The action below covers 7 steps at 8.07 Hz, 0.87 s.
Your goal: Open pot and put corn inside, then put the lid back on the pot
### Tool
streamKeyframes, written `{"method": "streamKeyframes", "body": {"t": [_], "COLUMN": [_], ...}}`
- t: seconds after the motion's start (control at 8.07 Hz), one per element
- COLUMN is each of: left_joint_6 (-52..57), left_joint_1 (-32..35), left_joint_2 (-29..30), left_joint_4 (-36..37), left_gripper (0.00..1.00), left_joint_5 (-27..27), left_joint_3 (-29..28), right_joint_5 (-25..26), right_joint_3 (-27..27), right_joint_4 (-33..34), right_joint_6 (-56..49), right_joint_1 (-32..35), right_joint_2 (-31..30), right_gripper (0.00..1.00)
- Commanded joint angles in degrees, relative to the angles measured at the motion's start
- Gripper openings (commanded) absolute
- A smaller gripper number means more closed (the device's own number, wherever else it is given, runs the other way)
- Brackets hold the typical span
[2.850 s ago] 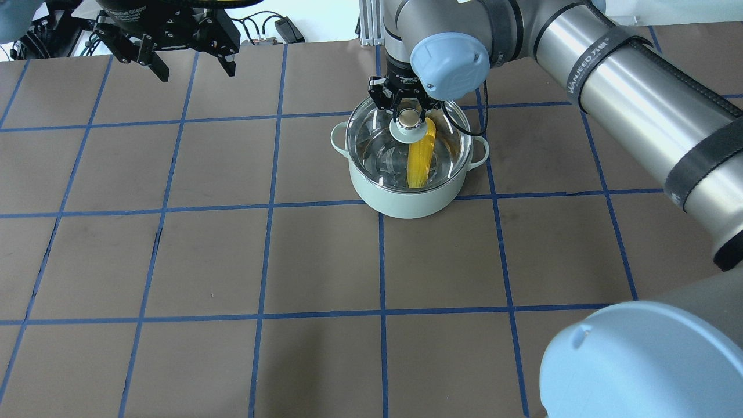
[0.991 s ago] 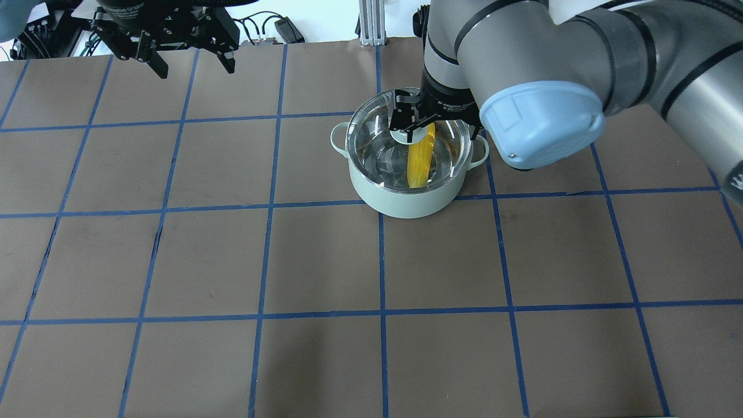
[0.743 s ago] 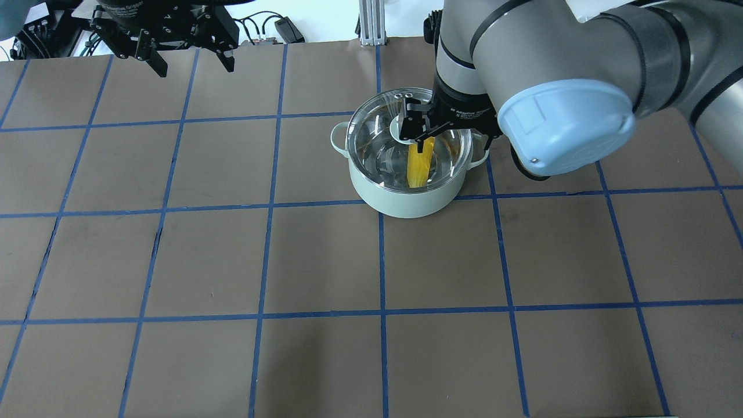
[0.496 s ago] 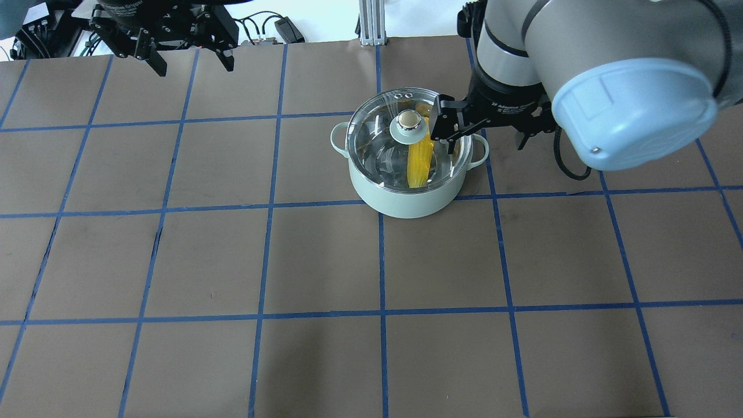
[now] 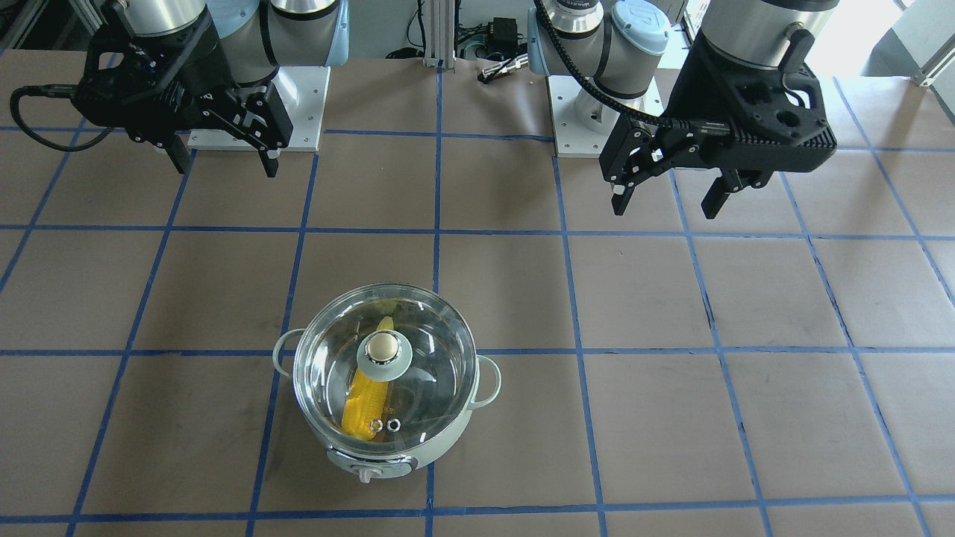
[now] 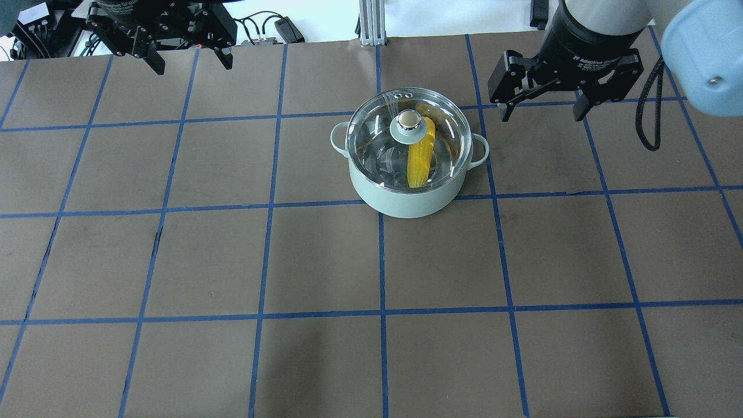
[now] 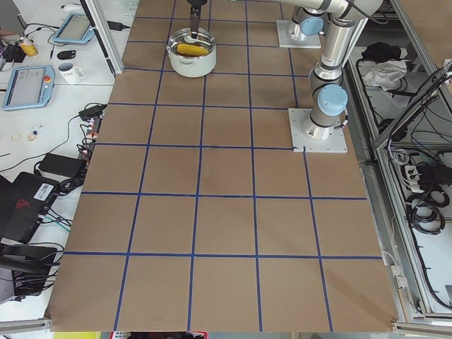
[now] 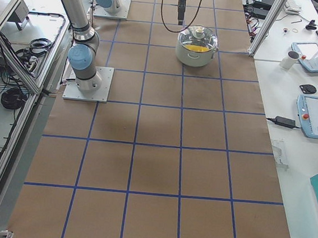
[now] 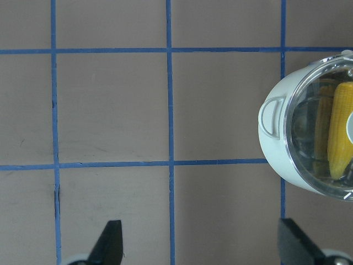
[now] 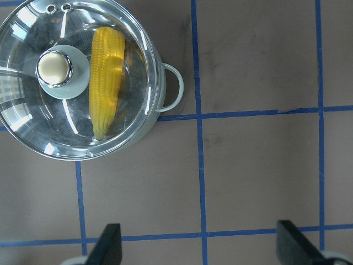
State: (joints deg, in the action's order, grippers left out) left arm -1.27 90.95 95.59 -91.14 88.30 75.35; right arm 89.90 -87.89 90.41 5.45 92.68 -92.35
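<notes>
Since half a second ago, your right gripper [image 6: 541, 116] has drawn off from the lid [image 6: 408, 125] to about 2 o'clock of the pot [image 6: 406, 200] in the overhead view. It now hangs above the table [image 6: 325, 261] with its fingers spread wide and nothing between them. The lid sits on the pot's rim, knob up, with its two vent rings at 12 o'clock. Through the glass you can see the corn [image 6: 420, 159] lying inside the pot, just to the 3 o'clock side of the knob. It runs from 12 to 6 with its tapered end toward 6. The pot stands on the table, a little toward 12 o'clock of centre. Your left gripper [image 6: 193, 67] is well apart at about 10 o'clock of the pot, fingers likewise spread and holding nothing.
</notes>
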Motion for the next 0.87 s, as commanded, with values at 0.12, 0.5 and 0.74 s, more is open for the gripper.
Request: {"method": "streamKeyframes", "body": {"t": [0.12,0.5,0.74], "left_joint_6": [0.0,0.0,-0.1], "left_joint_1": [-0.1,-0.1,0.0], "left_joint_2": [-0.1,0.0,0.4], "left_joint_4": [0.1,0.0,0.1], "left_gripper": [1.00,1.00,1.00], "left_joint_5": [-0.1,-0.2,-0.1], "left_joint_3": [0.0,-0.1,-0.1], "right_joint_5": [0.1,0.2,0.2], "right_joint_3": [0.3,0.3,0.2], "right_joint_4": [-2.3,-4.4,-4.5], "right_joint_6": [-0.5,-0.5,-0.6], "right_joint_1": [-0.5,-0.7,-0.6], "right_joint_2": [-0.5,-0.5,-0.5], "right_gripper": [1.00,1.00,1.00]}}
